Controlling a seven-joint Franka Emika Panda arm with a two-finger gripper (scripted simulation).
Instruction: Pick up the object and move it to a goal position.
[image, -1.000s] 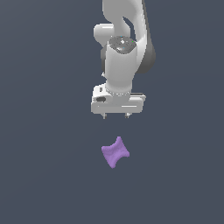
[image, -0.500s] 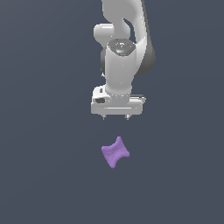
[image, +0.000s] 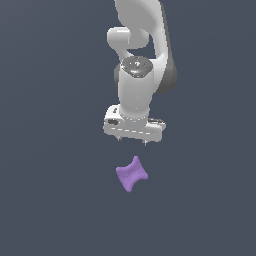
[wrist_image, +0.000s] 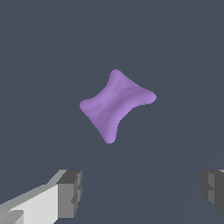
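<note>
Desk (image: 55, 150) spreads plain dark grey beneath me. My white arm (image: 142, 60) hangs over it, my pincer (image: 132, 141) spread wide and gripping nothing, its dark fingertips (wrist_image: 70, 192) well apart. Below my pincer, clear of both tips, lies the small purple object (image: 131, 174), pinched and four-cornered.

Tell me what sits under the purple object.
Only the plain dark grey floor shows around the purple object; the patch beneath it is covered. The open gripper hangs apart from it.

Arm (image: 142, 30) cut off at top; fingers (wrist_image: 70, 192) partly out of frame.
</note>
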